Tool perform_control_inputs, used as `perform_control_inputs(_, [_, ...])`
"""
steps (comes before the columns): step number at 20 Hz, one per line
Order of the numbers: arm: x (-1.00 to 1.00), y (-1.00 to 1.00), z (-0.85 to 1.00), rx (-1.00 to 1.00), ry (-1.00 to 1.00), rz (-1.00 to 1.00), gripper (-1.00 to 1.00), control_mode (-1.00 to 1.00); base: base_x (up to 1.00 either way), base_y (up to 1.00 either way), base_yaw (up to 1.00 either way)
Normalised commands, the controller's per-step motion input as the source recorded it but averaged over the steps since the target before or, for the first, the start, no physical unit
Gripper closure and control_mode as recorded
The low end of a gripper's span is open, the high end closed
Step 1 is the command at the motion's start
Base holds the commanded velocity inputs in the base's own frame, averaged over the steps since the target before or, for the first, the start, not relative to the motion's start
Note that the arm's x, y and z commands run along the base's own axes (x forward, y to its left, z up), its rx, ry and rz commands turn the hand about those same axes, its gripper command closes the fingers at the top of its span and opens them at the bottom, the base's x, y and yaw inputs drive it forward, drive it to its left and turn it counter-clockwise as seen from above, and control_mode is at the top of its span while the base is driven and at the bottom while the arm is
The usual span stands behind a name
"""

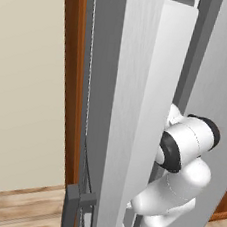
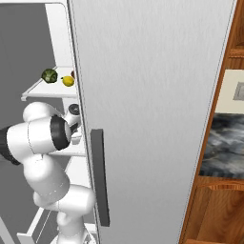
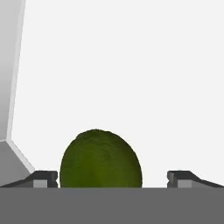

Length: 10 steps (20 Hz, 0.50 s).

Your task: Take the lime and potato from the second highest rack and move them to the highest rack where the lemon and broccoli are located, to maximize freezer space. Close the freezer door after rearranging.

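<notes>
A dark green lime point(image 3: 100, 159) lies on the white second highest rack point(image 2: 71, 152), close in front of the hand camera. My gripper point(image 3: 113, 177) is open, its fingertips point(image 3: 43, 178) standing on either side of the lime; the left tip is nearly at the lime's edge and the right tip is well apart. On the highest rack point(image 2: 43, 93) sit the broccoli point(image 2: 49, 75) and the yellow lemon point(image 2: 68, 81). The freezer door point(image 1: 128, 112) stands open, seen edge-on. My arm point(image 2: 43, 136) reaches into the freezer, the hand hidden behind the plain silver door.
The plain silver door point(image 2: 152, 95) with its dark handle point(image 2: 100, 176) is shut and covers the freezer's right part. The grey freezer side wall point(image 3: 8, 65) rises left of the lime. Wooden cabinets point(image 2: 224, 190) stand to the right, and a beige wall point(image 1: 29, 75) to the left.
</notes>
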Motion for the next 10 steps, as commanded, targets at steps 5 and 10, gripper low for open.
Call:
perform_control_inputs(5, [0.25, 0.12, -0.38, 0.00, 0.00, 0.00, -1.00, -1.00, 0.00, 0.00, 0.00])
perform_control_inputs(10, [0.20, 0.14, -0.49, 0.00, 0.01, 0.00, 1.00, -1.00, 0.00, 0.00, 0.00])
